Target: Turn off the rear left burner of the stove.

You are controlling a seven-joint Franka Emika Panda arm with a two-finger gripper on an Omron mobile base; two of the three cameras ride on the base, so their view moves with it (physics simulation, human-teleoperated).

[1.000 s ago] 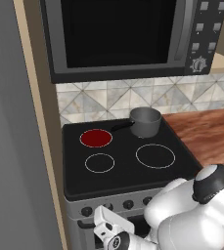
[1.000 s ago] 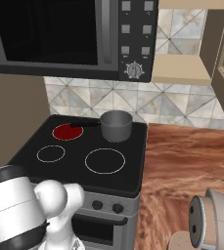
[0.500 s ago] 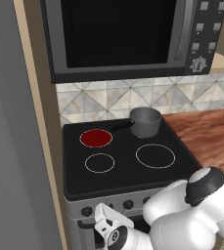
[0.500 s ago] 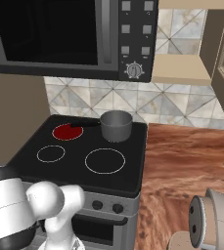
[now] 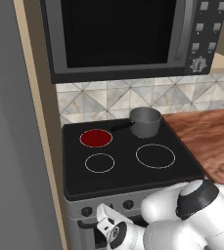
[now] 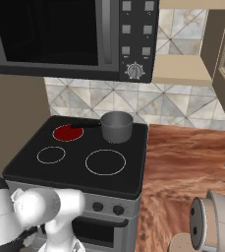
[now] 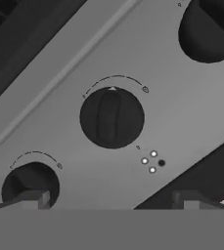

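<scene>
We are folding our white arm low in front of the range with the flat glossy black glass top and grey steel front, the stove (image 5: 128, 171), with the elbow bulging at the lower right of the left base view and the wrist reaching down toward the knob panel. In the hand view we are looking almost straight onto that grey panel, rolled at a slant, and our claw (image 7: 111, 199) is standing wide, its two dark finger tips (image 7: 33, 199) set well apart and gripping nothing. The round black knob with a raised bar grip (image 7: 111, 117) is sitting in the middle of that view, between the two tips and beyond them, its bar pointing toward a small white mark under a thin arc; we cannot tell whether the tips are touching the panel. A second black knob (image 7: 30, 185) is lying just behind the one tip, and part of a third (image 7: 211, 29) is showing at the upper corner. On the glass top, the small round zone glowing red, the rear left burner (image 5: 96, 138), is sitting at the back left, just beside the grey metal saucepan (image 5: 145, 121) whose dark handle is reaching toward it. A wooden worktop (image 6: 182, 162) is adjoining the stove on the right, and a dark microwave (image 5: 123, 34) is hanging above.
</scene>
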